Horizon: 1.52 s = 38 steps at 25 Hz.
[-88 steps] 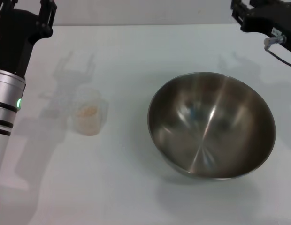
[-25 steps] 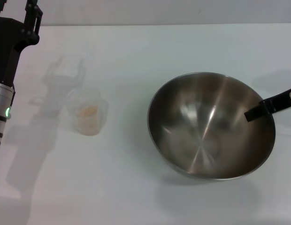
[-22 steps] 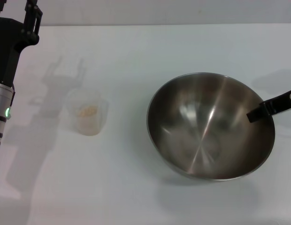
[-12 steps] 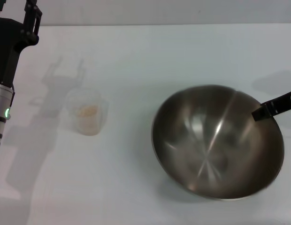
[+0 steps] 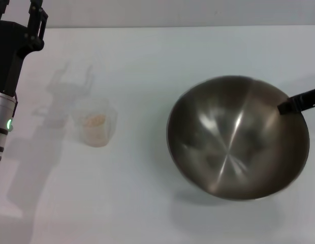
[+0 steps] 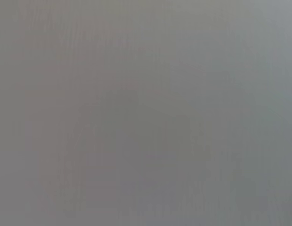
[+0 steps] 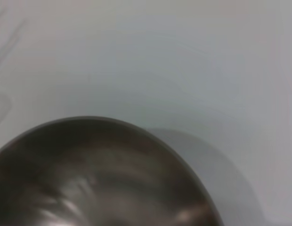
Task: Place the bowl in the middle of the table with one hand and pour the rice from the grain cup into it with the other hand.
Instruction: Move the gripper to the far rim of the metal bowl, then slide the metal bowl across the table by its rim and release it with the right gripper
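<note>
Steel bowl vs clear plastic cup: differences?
The shiny stainless-steel mixing bowl is far wider than the small translucent plastic grain cup. The bowl looks empty; the cup holds pale rice. The right gripper's finger is at the bowl's rim; nothing touches the cup. Both are open-topped on the white table.

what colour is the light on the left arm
Green, on the silver band of the left arm; clearest in the head view.

Shiny steel bowl (image 5: 236, 137) tilted at table (image 5: 157, 56) right, clear grain cup (image 5: 94, 125) upright left, rice (image 5: 95, 120) inside
</note>
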Motion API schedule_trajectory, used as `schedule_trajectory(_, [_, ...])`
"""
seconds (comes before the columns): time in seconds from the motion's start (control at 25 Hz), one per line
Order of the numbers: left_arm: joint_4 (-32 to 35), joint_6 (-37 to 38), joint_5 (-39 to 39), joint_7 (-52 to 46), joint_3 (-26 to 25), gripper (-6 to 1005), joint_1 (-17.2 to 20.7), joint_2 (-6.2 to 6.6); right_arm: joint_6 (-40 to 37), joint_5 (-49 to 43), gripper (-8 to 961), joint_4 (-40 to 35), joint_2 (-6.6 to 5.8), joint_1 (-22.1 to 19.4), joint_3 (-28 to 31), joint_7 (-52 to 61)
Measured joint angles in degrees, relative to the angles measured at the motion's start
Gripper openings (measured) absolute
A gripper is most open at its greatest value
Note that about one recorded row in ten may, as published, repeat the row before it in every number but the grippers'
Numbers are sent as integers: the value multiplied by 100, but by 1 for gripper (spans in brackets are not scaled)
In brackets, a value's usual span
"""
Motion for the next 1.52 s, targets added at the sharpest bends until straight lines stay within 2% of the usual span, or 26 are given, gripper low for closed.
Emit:
schedule_trajectory(0.48, [-34, 9, 0, -5, 6, 576, 73, -4, 437, 455, 17, -54, 2, -76, -45, -78])
schedule_trajectory(0.88, [-24, 18, 0, -5, 11, 576, 126, -4, 779, 669, 17, 125, 3, -60, -475, -156])
schedule_trajectory(1.52, [-3, 26, 0, -5, -22, 575, 148, 5, 1052, 680, 16, 1189, -10, 748, -619, -284])
